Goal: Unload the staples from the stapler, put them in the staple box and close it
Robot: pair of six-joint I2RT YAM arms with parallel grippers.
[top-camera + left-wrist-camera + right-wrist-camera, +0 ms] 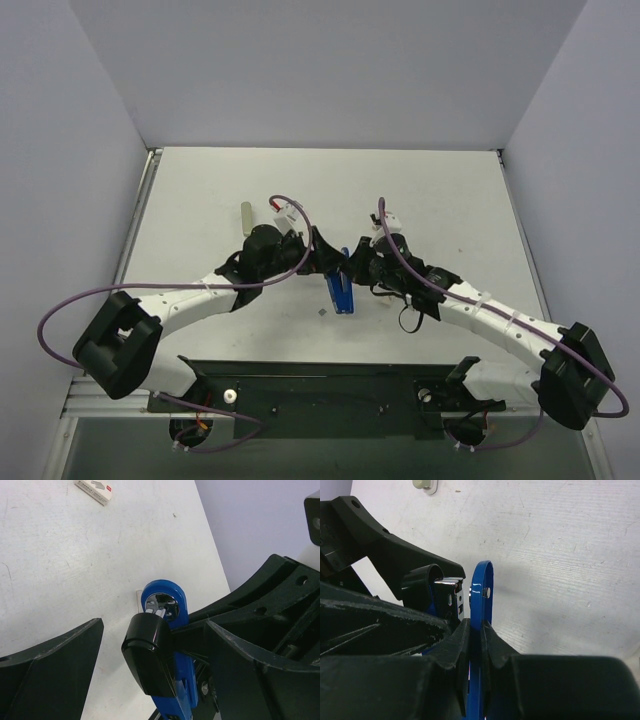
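The blue stapler (pixel 340 290) is held up over the table's middle, hinged apart. My right gripper (pixel 476 624) is shut on the stapler's thin blue base plate (pixel 482 587). The dark-ended top arm (pixel 150 652) with its metal rail (pixel 447 587) stands split off beside that plate. My left gripper (pixel 155 625) is open wide, its fingers (pixel 55 665) on either side of the dark end without touching it. Silvery metal shows at the rail's tip (pixel 160 611); I cannot tell staples from rail there. A tiny pale bit (pixel 139 597) lies on the table below the stapler.
A pale grey-white short bar (pixel 246 215) lies on the table behind the left arm. A small white printed box (pixel 95 489) lies further off in the left wrist view. Both arms meet over the table's middle, and walls close the table's far and side edges.
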